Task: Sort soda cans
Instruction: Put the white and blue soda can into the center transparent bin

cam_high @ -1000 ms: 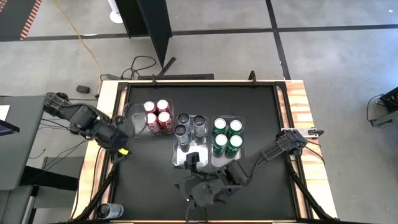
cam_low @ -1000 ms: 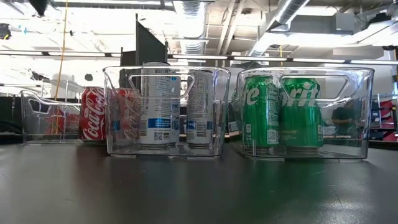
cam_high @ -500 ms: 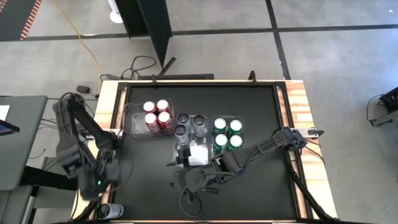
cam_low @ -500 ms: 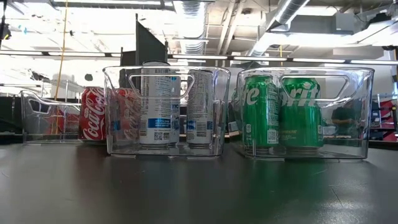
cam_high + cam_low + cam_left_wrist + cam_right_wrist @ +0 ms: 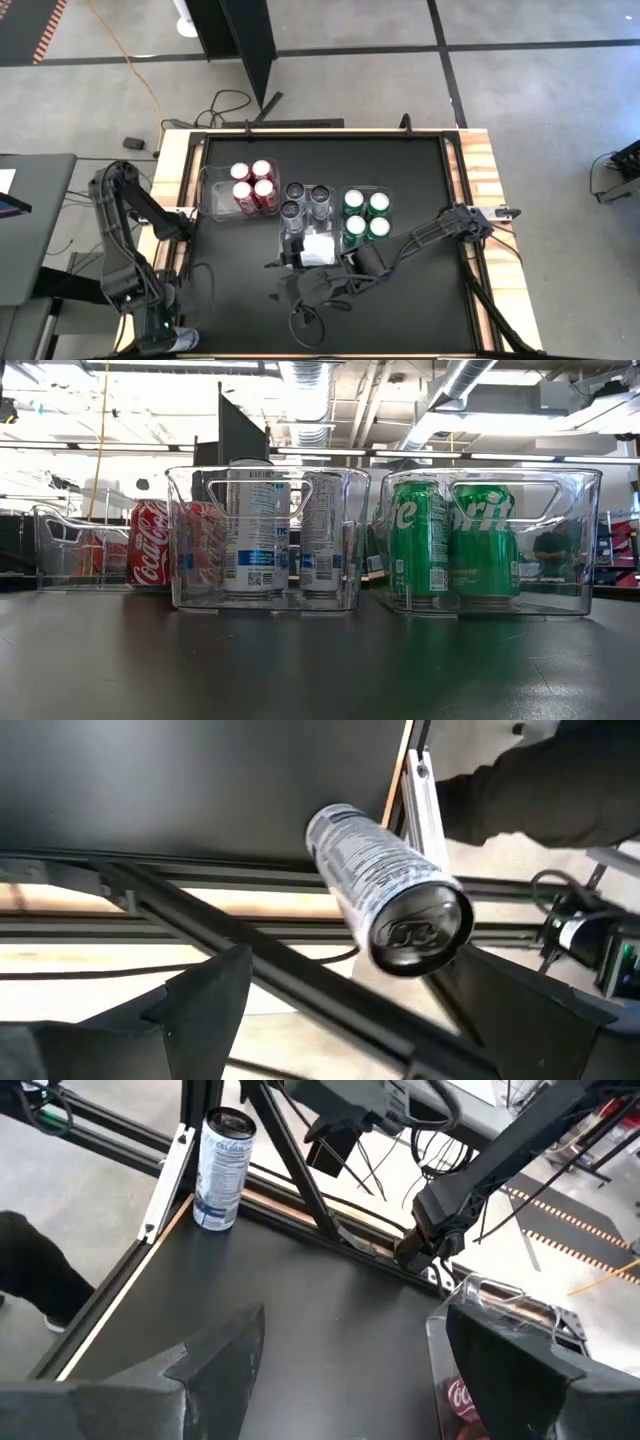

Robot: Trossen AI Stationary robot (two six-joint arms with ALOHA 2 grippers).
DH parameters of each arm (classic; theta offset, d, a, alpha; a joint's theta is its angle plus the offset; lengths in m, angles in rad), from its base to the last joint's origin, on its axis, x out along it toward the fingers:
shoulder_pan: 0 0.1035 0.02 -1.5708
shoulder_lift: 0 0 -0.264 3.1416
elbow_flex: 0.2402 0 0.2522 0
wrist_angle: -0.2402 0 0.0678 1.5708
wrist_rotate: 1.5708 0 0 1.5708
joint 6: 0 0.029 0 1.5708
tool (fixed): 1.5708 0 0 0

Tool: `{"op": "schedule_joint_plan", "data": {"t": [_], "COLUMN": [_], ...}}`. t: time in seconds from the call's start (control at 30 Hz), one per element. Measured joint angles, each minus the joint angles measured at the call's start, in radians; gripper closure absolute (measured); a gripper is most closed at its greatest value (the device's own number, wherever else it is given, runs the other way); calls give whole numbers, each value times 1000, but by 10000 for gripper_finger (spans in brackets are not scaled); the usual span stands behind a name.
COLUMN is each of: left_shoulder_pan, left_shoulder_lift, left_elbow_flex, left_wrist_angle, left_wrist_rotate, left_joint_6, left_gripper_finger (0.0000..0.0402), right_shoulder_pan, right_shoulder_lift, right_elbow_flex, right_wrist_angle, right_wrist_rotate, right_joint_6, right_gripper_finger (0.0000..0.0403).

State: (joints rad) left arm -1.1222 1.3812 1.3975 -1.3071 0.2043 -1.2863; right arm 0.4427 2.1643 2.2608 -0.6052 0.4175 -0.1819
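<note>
Soda cans, sorted so far: four red (image 5: pixel 251 186) in the left bin (image 5: pixel 210 195), three silver-grey (image 5: pixel 305 199) in the middle bin (image 5: pixel 284 250), four green (image 5: pixel 365 216) in the right bin (image 5: pixel 391 200). One silver can (image 5: pixel 387 886) stands unsorted at the table's front-left corner, on the very edge (in the high view only part of its side shows, at the frame's bottom).

Change, for your attention: a second ago the left arm stood beside the red bin; it has swung down to that corner. The left gripper (image 5: pixel 340 1010) now hovers over the stray can with fingers spread, not touching it. You may read this as the approach to the final pick, with the middle bin's front slot still free.

The right gripper (image 5: pixel 355 1350), fingers spread and empty, waits near the front of the middle bin.

Hard to make out: the left gripper itself in the high view, cut by the frame edge. The low view shows neither the arms nor the stray can.
</note>
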Motion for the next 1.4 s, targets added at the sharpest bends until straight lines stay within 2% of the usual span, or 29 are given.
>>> {"op": "schedule_joint_plan", "data": {"t": [0.27, 0.7, 1.4], "left_shoulder_pan": [-25, -88, -96], "left_shoulder_lift": [52, 117, 189], "left_elbow_flex": [2, 2, 3], "left_wrist_angle": [101, 155, 136], "left_wrist_rotate": [23, 27, -7], "left_joint_6": [-137, -301, -296], "left_gripper_finger": [60, 61, 61], "right_shoulder_pan": [1, 0, 23], "right_shoulder_lift": [0, 0, 0], "right_elbow_flex": [0, 0, 0], "right_wrist_angle": [0, -12, -41], "right_wrist_rotate": [-1, -30, -30], "right_joint_6": [-61, -93, -88], "right_gripper_finger": [74, 74, 74]}}
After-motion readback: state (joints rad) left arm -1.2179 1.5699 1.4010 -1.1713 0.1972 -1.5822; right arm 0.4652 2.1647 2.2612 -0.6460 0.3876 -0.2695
